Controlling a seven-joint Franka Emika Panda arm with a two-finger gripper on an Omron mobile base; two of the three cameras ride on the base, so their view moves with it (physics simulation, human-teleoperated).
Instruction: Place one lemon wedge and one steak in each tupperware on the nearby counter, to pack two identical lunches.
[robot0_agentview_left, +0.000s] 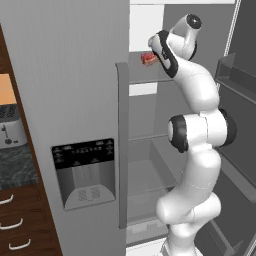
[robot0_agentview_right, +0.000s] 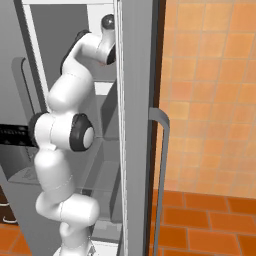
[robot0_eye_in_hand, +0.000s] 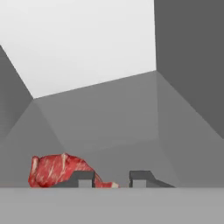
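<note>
Presently, item: steak (robot0_eye_in_hand: 59, 170), red and marbled, on an upper shelf (robot0_eye_in_hand: 105, 127) inside the open fridge (robot0_agentview_left: 65, 100).

Gripper (robot0_eye_in_hand: 113, 179): fingers drawn in to a narrow gap; the steak sits mostly to one side of them, only its thin end reaching between. Whether it is truly gripped cannot be told.

Risk: an off-centre pinch on the thin end could slip, dropping the meat onto the shelf or lower compartments.

Clearance: shelf walls close on both sides, back wall beyond; door edge (robot0_agentview_left: 122, 150) and door bins (robot0_agentview_left: 235, 75) flank the arm. Exit route lies straight back.
</note>
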